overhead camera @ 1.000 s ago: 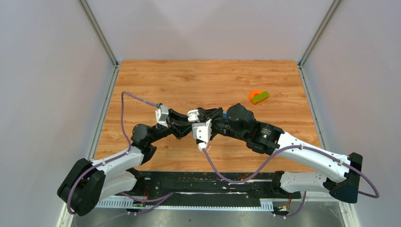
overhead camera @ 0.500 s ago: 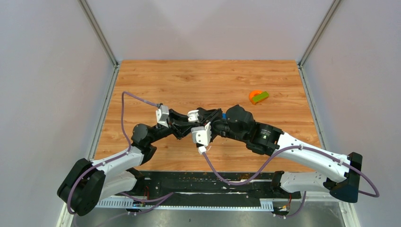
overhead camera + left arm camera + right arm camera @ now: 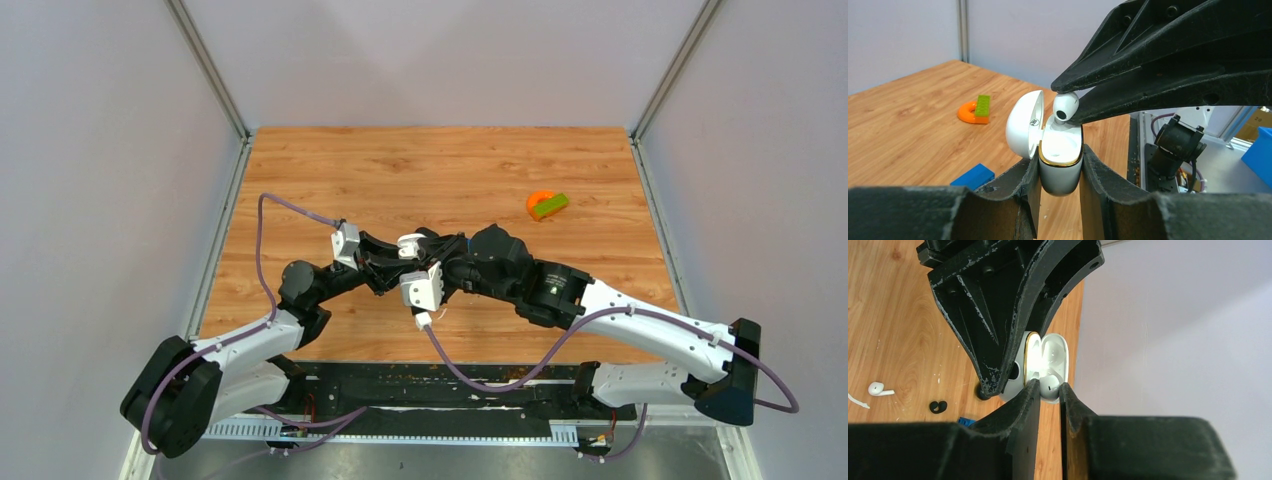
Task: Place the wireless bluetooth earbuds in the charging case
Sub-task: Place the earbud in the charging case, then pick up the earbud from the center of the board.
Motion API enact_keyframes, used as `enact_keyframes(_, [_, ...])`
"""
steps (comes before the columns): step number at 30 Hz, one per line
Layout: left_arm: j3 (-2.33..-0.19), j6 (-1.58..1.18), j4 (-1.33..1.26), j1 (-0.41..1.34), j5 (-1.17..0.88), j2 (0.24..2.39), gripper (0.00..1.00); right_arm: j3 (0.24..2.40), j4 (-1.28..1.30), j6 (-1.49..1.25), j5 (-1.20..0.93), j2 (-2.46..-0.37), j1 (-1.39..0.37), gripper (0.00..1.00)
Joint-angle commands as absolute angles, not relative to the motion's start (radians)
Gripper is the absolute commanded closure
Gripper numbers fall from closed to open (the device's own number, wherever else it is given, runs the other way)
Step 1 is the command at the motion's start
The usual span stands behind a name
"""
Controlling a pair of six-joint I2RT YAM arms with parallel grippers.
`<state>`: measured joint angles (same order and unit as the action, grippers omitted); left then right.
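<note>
My left gripper [image 3: 1060, 159] is shut on the white charging case [image 3: 1060, 176], held upright above the table with its lid [image 3: 1024, 125] swung open. My right gripper [image 3: 1049, 386] is shut on a white earbud [image 3: 1064, 106], pinched at its tips right over the case's open mouth [image 3: 1047, 356]. I cannot tell whether the earbud touches the case. Another white earbud [image 3: 877, 388] and a small black ear tip [image 3: 938, 406] lie on the wood below. In the top view both grippers, left [image 3: 403, 260] and right [image 3: 428, 254], meet at mid-table.
An orange ring with a green brick [image 3: 545, 204] lies at the back right of the table. A blue block [image 3: 972, 177] lies on the wood under the grippers. A thin white sliver [image 3: 855, 401] lies beside the loose white earbud. Grey walls enclose the table.
My right arm has shifted a little to the left, bringing its gripper closer onto the case. The left arm has hardly moved.
</note>
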<state>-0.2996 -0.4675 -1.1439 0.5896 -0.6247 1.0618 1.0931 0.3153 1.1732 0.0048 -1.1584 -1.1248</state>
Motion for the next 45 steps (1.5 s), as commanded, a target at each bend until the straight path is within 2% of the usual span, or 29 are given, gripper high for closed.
enact_keyframes(1, [-0.302,-0.445,-1.192,0.593,-0.611,1.034,1.00,1.106,0.282,1.159,0.061,-1.163,-1.132,0.97])
enact_keyframes(5, [-0.301,-0.441,-1.189,0.594,-0.606,1.032,1.00,1.133,0.325,1.132,0.041,-1.166,-1.131,0.80])
enact_keyframes(12, [-0.303,-0.440,-1.186,0.593,-0.607,1.034,1.00,1.242,0.460,1.032,-0.032,-1.174,-1.130,0.66])
enact_keyframes(15, [-0.301,-0.440,-1.184,0.593,-0.605,1.033,1.00,1.274,0.489,1.008,-0.045,-1.180,-1.131,0.55])
enact_keyframes(16, [-0.301,-0.440,-1.183,0.594,-0.606,1.034,1.00,1.283,0.497,1.004,-0.048,-1.183,-1.131,0.54])
enact_keyframes(25, [-0.300,-0.412,-1.145,0.594,-0.580,1.008,1.00,1.442,0.657,0.817,-0.078,-1.160,-1.086,0.52])
enact_keyframes(28, [-0.299,-0.389,-1.114,0.594,-0.559,0.990,1.00,1.469,0.714,0.720,-0.150,-1.151,-0.984,0.50])
enact_keyframes(31, [-0.300,-0.371,-1.084,0.593,-0.543,0.975,1.00,1.478,0.764,0.618,-0.279,-1.171,-0.790,0.50])
enact_keyframes(36, [-0.295,-0.357,-1.044,0.593,-0.510,0.963,1.00,1.457,0.887,0.451,-0.546,-1.313,-0.565,0.51])
enact_keyframes(41, [-0.297,-0.300,-0.921,0.592,-0.473,0.909,1.00,1.301,0.879,0.585,-0.611,-1.395,-0.554,0.52])
enact_keyframes(45, [-0.303,-0.251,-0.790,0.593,-0.472,0.827,1.00,1.276,0.844,0.719,-0.607,-1.483,-0.555,0.54])
